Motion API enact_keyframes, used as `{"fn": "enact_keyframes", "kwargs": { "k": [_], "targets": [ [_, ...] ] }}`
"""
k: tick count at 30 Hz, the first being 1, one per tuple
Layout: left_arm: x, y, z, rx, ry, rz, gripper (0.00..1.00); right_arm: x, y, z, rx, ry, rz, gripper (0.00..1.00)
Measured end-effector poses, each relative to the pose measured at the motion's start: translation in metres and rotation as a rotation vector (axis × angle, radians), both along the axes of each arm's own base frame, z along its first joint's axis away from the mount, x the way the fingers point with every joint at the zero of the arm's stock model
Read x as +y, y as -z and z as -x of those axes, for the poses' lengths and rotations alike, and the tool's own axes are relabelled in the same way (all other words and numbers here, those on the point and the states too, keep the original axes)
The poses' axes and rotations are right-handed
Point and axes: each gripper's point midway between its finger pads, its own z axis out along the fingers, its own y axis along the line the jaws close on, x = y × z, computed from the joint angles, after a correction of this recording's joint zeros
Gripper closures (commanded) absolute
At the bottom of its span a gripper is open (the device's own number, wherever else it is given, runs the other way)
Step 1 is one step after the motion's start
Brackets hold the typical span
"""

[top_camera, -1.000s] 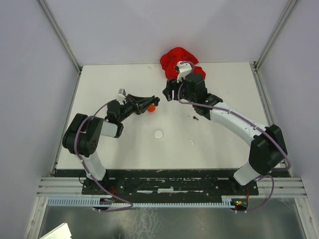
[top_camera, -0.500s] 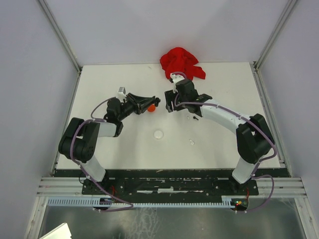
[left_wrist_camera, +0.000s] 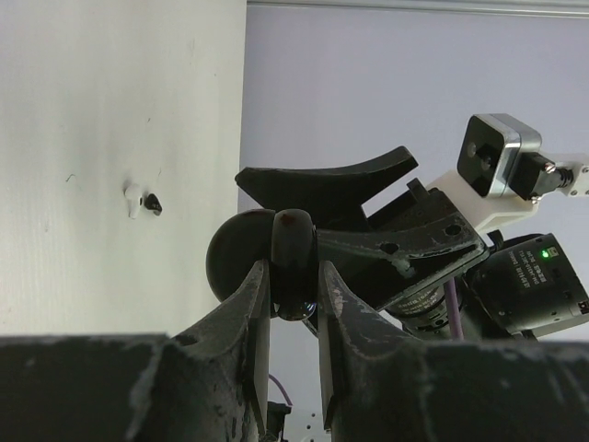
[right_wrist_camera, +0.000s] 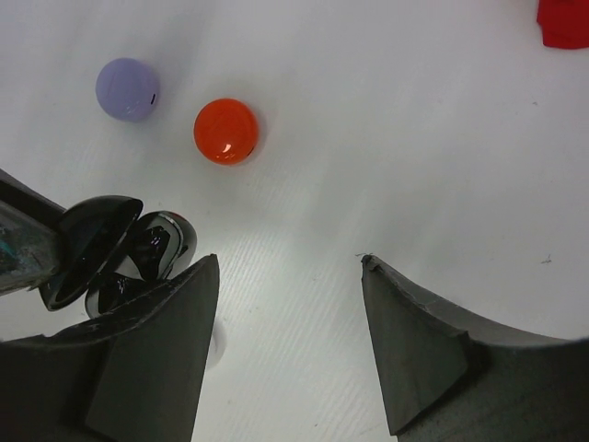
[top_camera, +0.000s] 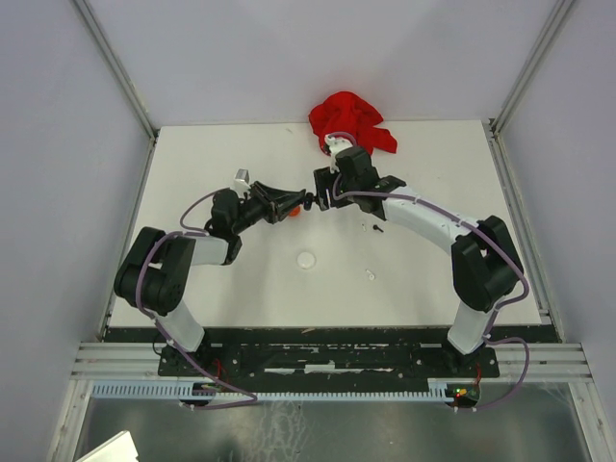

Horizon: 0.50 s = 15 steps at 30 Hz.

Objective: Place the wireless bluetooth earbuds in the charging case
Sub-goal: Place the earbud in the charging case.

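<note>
Gripping open black charging case (right_wrist_camera: 152, 249), contents unclear, left gripper (left_wrist_camera: 293, 272) clamped, right gripper (right_wrist_camera: 287, 267) jaws apart.

No legible txt, logos or nos. in any view. Charging case (left_wrist_camera: 294, 250), pinched betw. the left gripper (left_wrist_camera: 293, 281) fingers, is glossy black w/ no readable mark. Lilac ball (right_wrist_camera: 127, 89) and orange ball (right_wrist_camera: 225, 131), ahead of the right gripper (right_wrist_camera: 287, 265), are plain too.
</note>
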Motion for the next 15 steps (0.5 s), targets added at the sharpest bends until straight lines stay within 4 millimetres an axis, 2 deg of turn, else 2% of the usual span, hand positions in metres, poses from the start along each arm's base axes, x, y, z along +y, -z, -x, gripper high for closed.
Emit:
{"fn": "enact_keyframes", "kwargs": {
  "k": [15],
  "targets": [
    [-0.002, 0.005, 0.0, 0.003, 0.005, -0.01, 0.97, 0.007, -0.013, -0.005, -0.019, -0.009, -0.001, 0.29]
  ]
}}
